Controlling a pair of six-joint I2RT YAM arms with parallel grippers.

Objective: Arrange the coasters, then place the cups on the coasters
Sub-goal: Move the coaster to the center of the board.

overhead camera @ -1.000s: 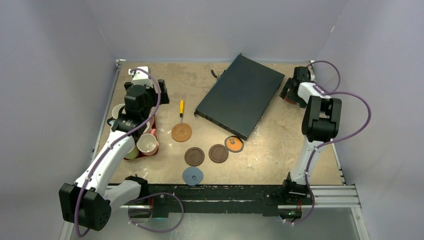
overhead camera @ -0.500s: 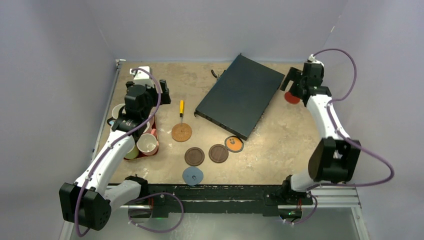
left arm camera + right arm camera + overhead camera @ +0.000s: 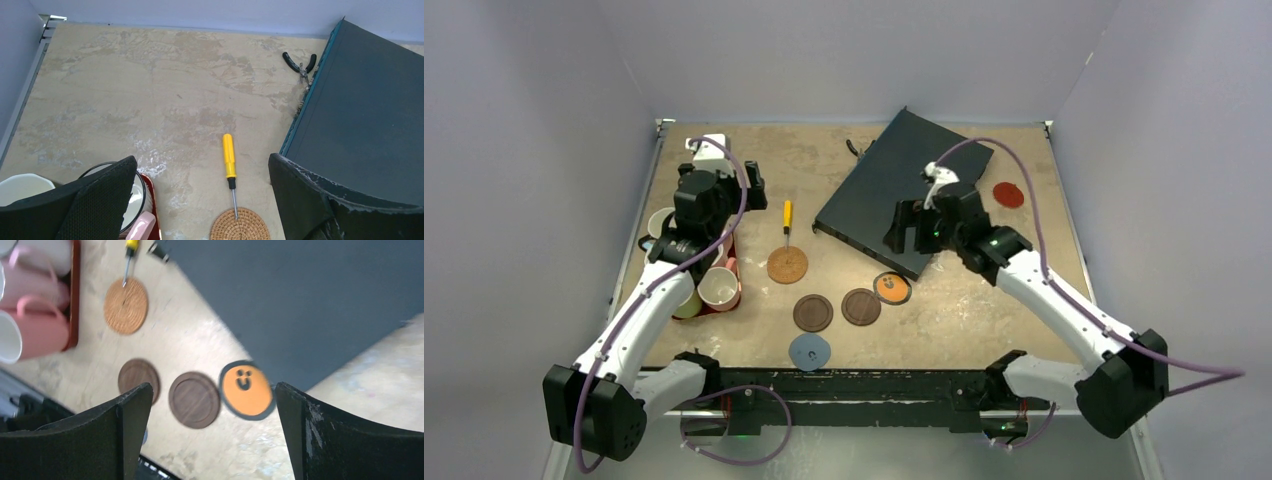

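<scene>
Beneath the left arm [image 3: 639, 310] the cups [image 3: 718, 288] are partly hidden; left gripper [image 3: 202, 161] and right gripper [image 3: 213, 387] jaws gape empty.

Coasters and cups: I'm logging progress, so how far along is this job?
Early. Done: only the red coaster, set down at the back right. In hand: nothing; left gripper and right gripper hang open, empty. Left: the tan cork coaster, blue-grey coaster, two dark brown round coasters and orange dark-rimmed coaster lie scattered, and the ceramic mugs sit grouped at the left, none on a coaster.
</scene>
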